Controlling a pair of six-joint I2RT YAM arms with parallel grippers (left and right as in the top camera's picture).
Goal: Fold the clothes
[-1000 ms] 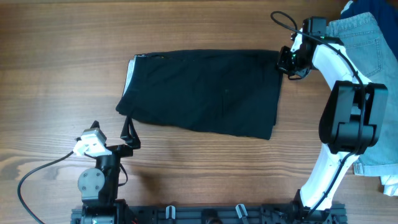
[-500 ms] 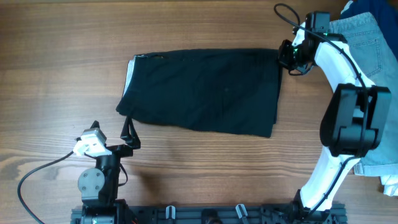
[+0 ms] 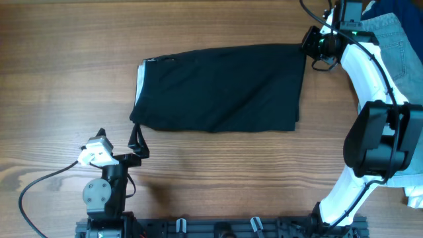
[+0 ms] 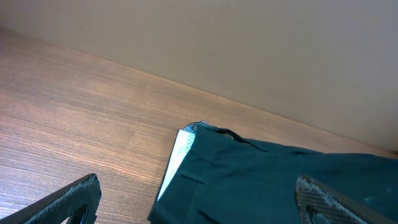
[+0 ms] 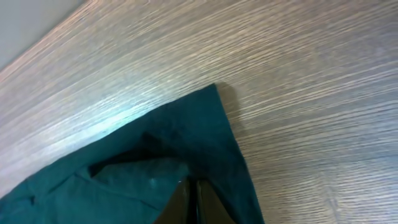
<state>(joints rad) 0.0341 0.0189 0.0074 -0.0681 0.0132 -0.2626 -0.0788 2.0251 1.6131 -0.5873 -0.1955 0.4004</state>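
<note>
On the wood-grain table (image 3: 66,66) black shorts (image 3: 218,89) lay centred — right gripper (image 3: 310,43) pinched their far right corner, lifted off the table, left gripper (image 3: 138,144) gaped just off the near left hem; pale wall (image 4: 249,37) beyond.

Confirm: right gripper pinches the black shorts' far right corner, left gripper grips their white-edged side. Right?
Not quite. The left gripper grips nothing: the left wrist view shows its fingers spread wide and empty, with the white-edged side of the black shorts lying ahead of them, untouched. The right gripper does pinch the far right corner.
</note>
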